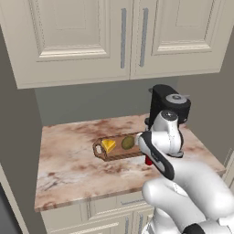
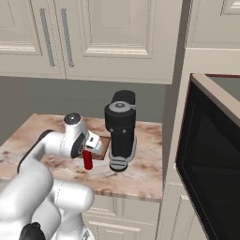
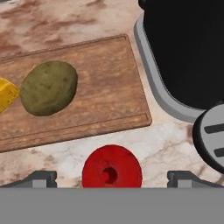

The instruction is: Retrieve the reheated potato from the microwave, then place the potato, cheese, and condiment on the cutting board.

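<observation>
**Hovering over the red bottle beside the board**

Gripper (image 3: 112,177) hangs right above the condiment (image 3: 112,167), jaws spread wide w/ a fingertip (image 3: 40,178) on either side, not touching it. Bottle stands upright on the marble counter (image 1: 68,160), just off the cutting board (image 3: 100,83) edge. Potato (image 3: 49,88) and cheese (image 1: 109,146) lie on the board, side by side. Black coffee machine (image 2: 121,129) sits just beside the board's far end. Microwave (image 2: 211,159) stands to the right, door looks open.
</observation>
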